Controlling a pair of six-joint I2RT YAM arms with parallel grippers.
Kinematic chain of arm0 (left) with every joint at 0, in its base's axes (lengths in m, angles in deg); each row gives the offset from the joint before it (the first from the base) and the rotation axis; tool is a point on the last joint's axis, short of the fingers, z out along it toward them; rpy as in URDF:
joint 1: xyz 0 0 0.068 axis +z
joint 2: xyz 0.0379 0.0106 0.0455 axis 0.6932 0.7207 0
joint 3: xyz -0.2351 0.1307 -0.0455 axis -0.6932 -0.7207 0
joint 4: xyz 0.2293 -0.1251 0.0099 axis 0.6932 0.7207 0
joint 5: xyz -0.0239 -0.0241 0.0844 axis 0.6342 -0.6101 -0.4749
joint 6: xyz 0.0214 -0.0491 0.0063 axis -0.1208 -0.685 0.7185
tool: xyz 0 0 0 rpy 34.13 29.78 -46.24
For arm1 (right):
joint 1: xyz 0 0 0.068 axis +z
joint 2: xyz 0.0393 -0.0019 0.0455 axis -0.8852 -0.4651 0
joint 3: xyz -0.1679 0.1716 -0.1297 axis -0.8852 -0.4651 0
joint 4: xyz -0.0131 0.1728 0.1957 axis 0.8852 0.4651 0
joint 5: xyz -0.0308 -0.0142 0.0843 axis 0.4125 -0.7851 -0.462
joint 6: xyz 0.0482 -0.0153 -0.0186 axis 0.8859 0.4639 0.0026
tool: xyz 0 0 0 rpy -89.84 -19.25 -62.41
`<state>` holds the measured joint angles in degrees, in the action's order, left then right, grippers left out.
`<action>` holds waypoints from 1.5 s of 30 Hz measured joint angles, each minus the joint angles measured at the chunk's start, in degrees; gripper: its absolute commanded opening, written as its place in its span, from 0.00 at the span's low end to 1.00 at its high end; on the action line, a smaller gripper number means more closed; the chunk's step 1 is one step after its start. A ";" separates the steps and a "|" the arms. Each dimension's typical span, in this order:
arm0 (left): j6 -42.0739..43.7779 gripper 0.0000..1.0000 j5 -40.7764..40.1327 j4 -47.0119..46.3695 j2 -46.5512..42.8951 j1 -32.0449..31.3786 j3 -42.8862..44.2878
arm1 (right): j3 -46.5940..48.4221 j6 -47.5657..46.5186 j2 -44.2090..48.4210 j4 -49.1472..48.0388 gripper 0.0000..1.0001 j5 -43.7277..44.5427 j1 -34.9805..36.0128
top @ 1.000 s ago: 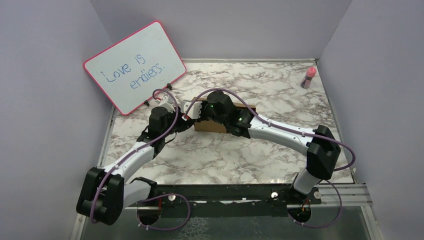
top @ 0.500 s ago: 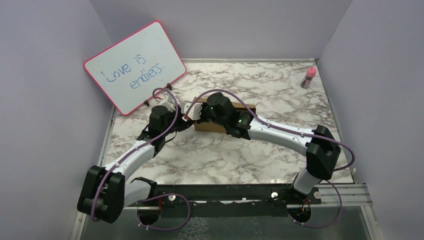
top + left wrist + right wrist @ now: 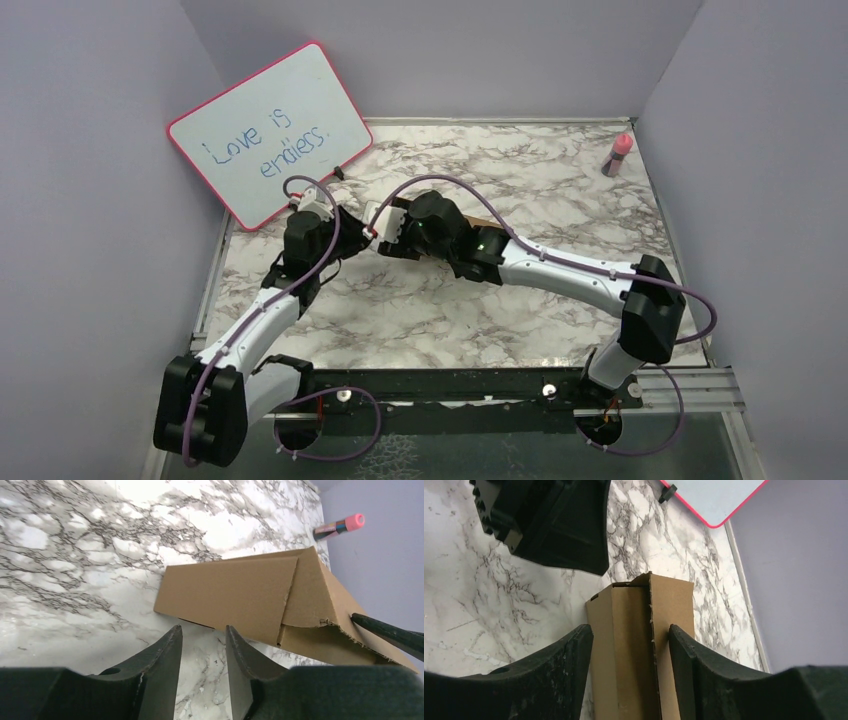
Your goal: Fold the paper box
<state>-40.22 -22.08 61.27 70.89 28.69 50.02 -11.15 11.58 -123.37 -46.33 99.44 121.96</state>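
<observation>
**Box mostly hidden beneath the right arm**

From above, the box (image 3: 225, 592) is nearly all covered. It lies on the marble surface (image 3: 560, 190) near the centre, towards the back, where the two arms meet, and only thin brown slivers show past the right arm's black wrist. The tips of both tools are lost in that cluster too, so the wrist views have to serve.

The left wrist view shows the box as a long brown form lying on the surface, with one broad panel facing the camera and a folded end face to the right. A ragged, torn-looking edge runs along the end face. Its right end is cut off by the frame, and its inside cannot be seen.

The left tool (image 3: 203, 630) sits just short of the box's near edge. Its fingers are slightly parted, with only bare marble in the gap between them.

The right tool (image 3: 630, 627) is spread, with one finger on either side of the box's ridge — whether the pads press the cardboard cannot be told. One dark fingertip meets the ragged edge in the left wrist view.

A whiteboard (image 3: 270, 135) leans at the back left, its writing legible only from above. A pink-capped marker (image 3: 620, 152) stands at the far right — too small to make out more.
</observation>
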 measured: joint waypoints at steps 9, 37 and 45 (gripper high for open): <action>0.96 0.47 -0.76 2.21 -1.81 1.51 1.27 | 0.07 6.95 2.99 3.26 0.67 0.98 -1.75; 5.31 0.70 5.99 9.22 7.63 3.26 22.23 | 1.42 29.20 17.27 7.04 0.80 1.64 -10.34; 5.05 0.71 9.88 9.38 14.10 3.26 26.86 | -8.02 44.39 28.35 9.29 0.74 1.31 -25.51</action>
<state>-35.17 -12.20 70.64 84.99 31.94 76.88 -19.17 55.97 -95.02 -37.04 100.75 96.46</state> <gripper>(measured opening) 0.705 0.752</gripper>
